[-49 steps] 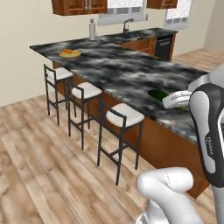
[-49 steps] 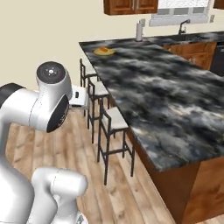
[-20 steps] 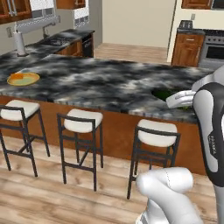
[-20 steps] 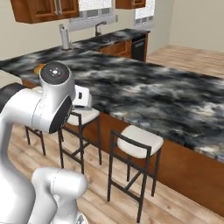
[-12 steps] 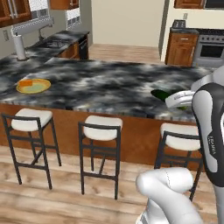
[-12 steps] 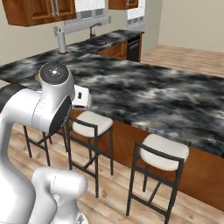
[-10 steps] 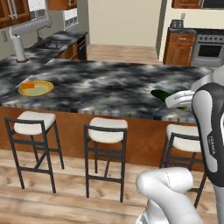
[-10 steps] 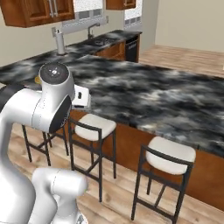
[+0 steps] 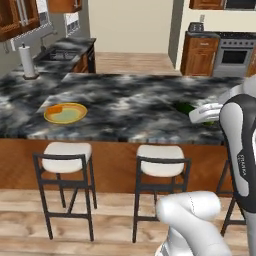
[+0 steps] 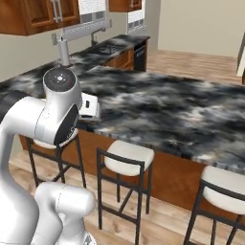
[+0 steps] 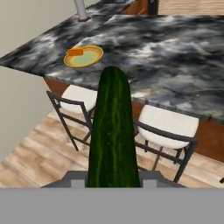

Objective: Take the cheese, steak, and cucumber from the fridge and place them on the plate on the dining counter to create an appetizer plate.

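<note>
yellow plate (image 11: 83, 57) — cheese (image 11: 75, 51) on it

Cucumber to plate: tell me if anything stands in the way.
Nothing visible does. The claw holds the cucumber out over the stools, and the dining counter lies bare between it and the plate. An orange piece, likely the cheese, already sits on the plate's far side.

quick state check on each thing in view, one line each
cucumber: held in the gripper, off the counter
plate: on the dining counter, holding the cheese
cheese: lying on the plate's rim side
stools: upright, seats unoccupied
gripper: shut on the cucumber
</note>
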